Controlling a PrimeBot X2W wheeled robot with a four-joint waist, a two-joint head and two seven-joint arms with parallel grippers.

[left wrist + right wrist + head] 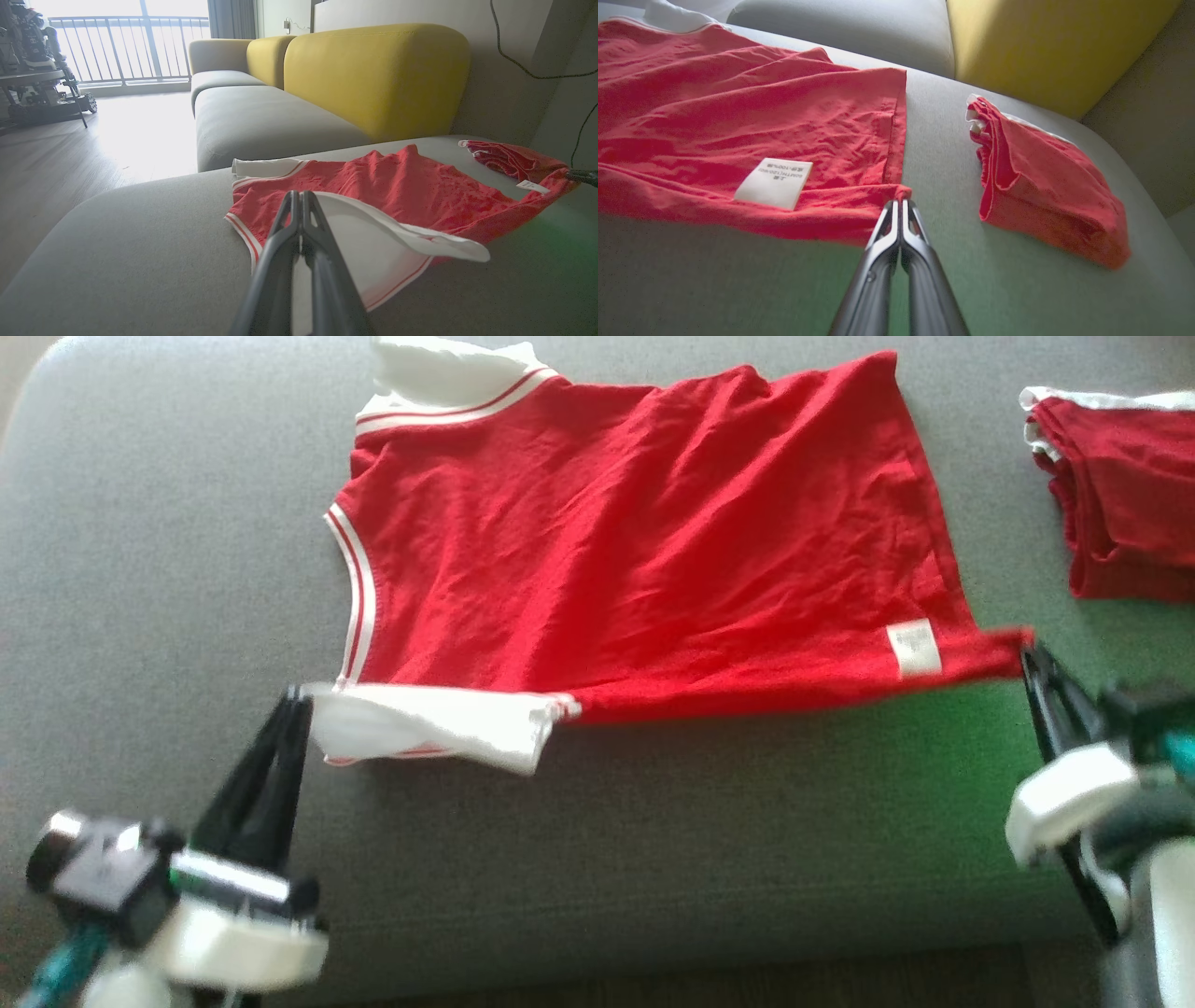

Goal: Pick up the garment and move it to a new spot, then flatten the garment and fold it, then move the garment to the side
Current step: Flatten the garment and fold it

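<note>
Lying spread across the grey cushion (pixel 140 569), the red garment (pixel 635 532) had its white-trimmed neck end toward the robot's left and its hem toward the right. The left gripper (pixel 297 695) was pinched together on the edge of the near white sleeve (pixel 429 728). The right gripper (pixel 1027 653) was clamped on the near hem corner, just beside the white label (pixel 914 648). Between them the garment's near edge sagged. A folded red piece (pixel 1130 495) sat apart at the cushion's right end, and a yellow backrest (pixel 373 74) stood behind.
</note>
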